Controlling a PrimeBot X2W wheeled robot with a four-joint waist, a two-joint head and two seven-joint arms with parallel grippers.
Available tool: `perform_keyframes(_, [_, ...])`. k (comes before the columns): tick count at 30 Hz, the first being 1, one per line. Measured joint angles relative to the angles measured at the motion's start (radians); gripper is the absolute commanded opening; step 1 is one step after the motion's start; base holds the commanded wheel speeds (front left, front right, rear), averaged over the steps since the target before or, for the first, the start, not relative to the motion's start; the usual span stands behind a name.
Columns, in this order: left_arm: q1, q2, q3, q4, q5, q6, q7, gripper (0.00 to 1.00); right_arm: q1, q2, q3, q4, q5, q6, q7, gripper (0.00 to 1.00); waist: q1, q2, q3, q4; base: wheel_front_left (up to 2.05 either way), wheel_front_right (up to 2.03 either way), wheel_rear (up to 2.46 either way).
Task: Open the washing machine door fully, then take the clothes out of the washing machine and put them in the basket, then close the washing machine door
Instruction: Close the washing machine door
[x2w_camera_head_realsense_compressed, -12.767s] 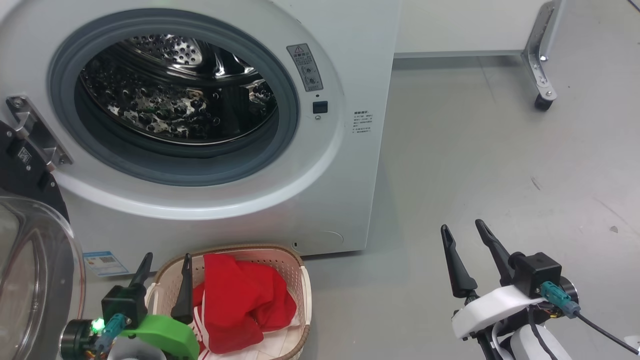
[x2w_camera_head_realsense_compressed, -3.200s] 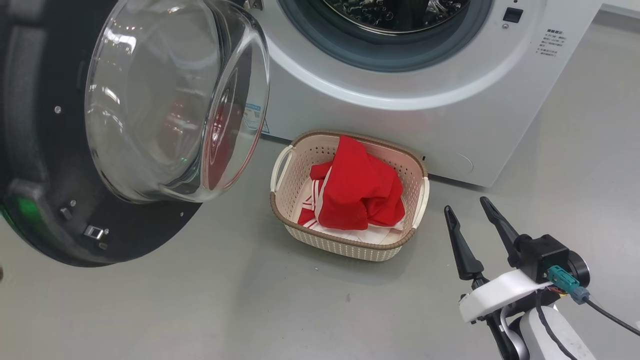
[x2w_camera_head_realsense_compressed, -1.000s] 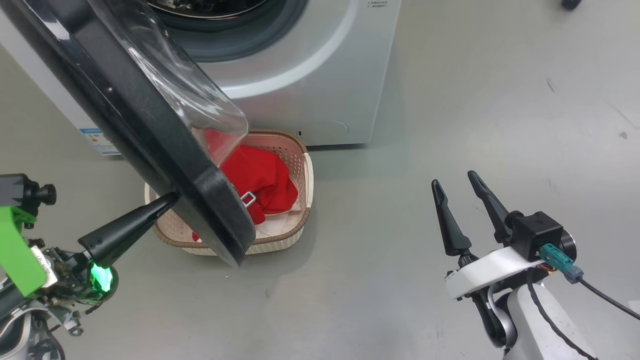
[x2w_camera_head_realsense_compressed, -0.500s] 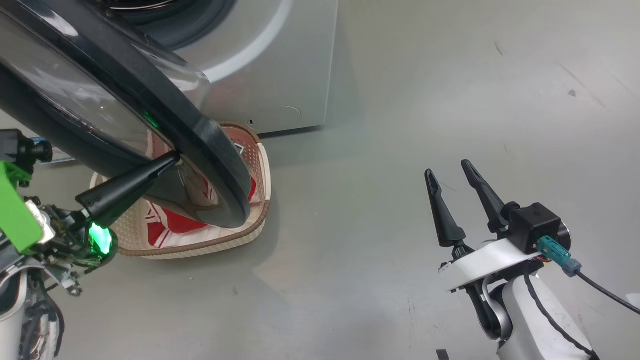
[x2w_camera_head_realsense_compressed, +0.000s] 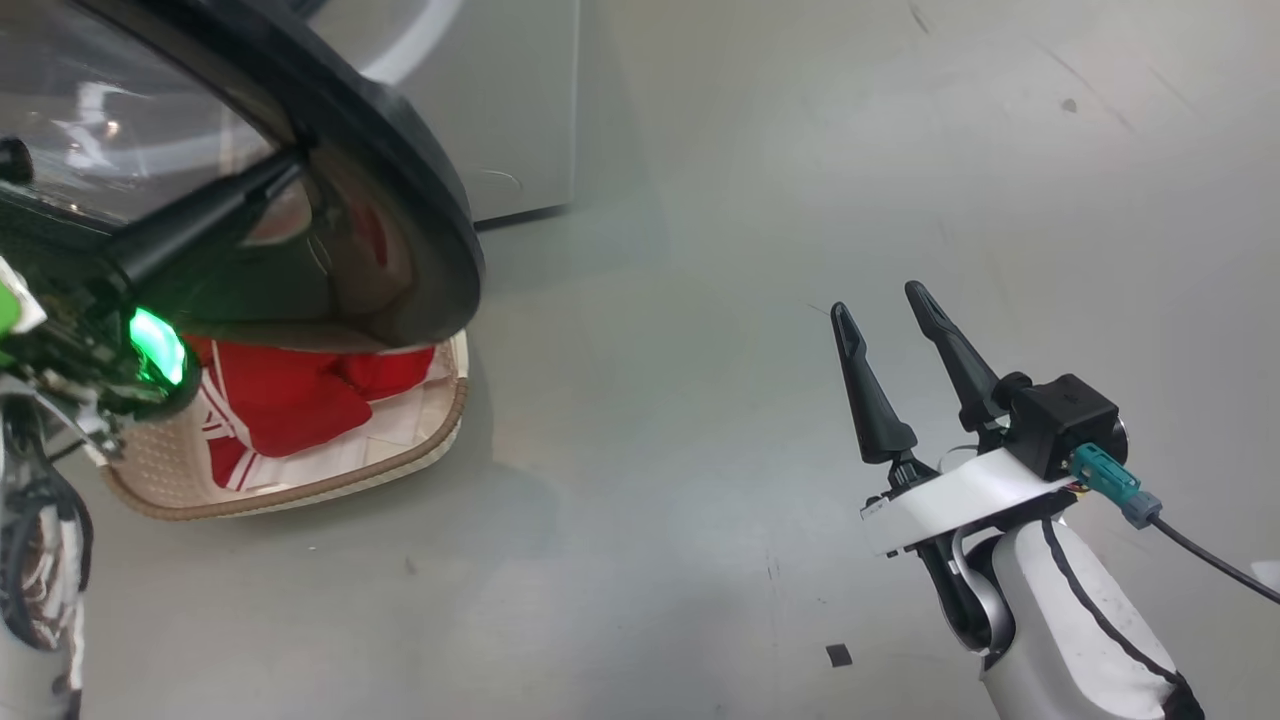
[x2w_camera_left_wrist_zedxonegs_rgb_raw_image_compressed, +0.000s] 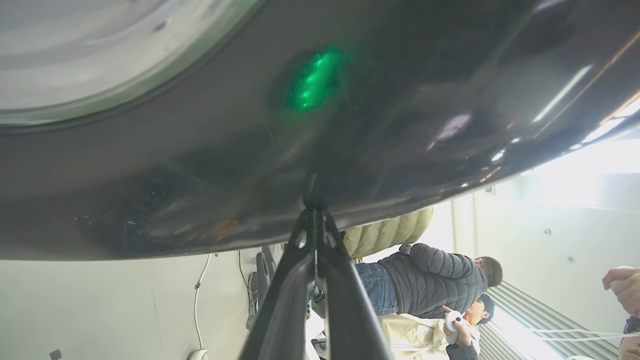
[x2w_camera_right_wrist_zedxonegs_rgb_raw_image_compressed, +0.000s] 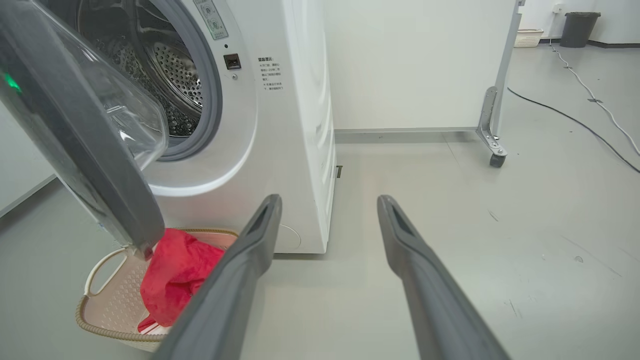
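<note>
Pressing the pinched-together left gripper (x2w_camera_head_realsense_compressed: 280, 170) on the washing machine door (x2w_camera_head_realsense_compressed: 430, 230), upper left: stiff, heavy, likely slippery gloss, best pushed near its rim. Right gripper (x2w_camera_head_realsense_compressed: 878, 300) gapes empty.

You have one washing machine (x2w_camera_right_wrist_zedxonegs_rgb_raw_image_compressed: 240, 165), one door (x2w_camera_head_realsense_compressed: 425, 190), one basket (x2w_camera_head_realsense_compressed: 330, 489), two tools: left tool (x2w_camera_left_wrist_zedxonegs_rgb_raw_image_compressed: 315, 214), right tool (x2w_camera_head_realsense_compressed: 878, 300). Clothes (x2w_camera_head_realsense_compressed: 280, 400): heap, uncountable.

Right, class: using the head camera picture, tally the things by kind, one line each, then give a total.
Tools: 2, left tool and right tool
Washing machine: 1
Washing machine door: 1
Basket: 1
Clothes pile: 1
Total: 6
</note>
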Motion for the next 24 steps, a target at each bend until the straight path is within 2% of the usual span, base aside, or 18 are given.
perform_keyframes(13, [-0.197,0.001,0.008,0.111,0.017,0.022,-0.072,0.00,-0.041,0.001,0.043,-0.030,0.068,-0.002,0.000,1.00,0.0000,0.0000,0.070,-0.090,0.00,0.00,0.00])
perform_keyframes(19, [-0.268,-0.014,0.010,0.175,0.023,0.025,-0.111,0.00,-0.052,0.002,0.047,-0.032,0.077,-0.012,0.000,1.00,0.0000,0.0000,0.089,-0.112,0.00,0.00,0.00])
perform_keyframes(24, [-0.304,-0.016,0.010,0.220,0.069,0.025,-0.142,0.00,-0.056,0.003,0.056,-0.032,0.089,-0.019,0.000,1.00,0.0000,0.0000,0.093,-0.120,0.00,0.00,0.00])
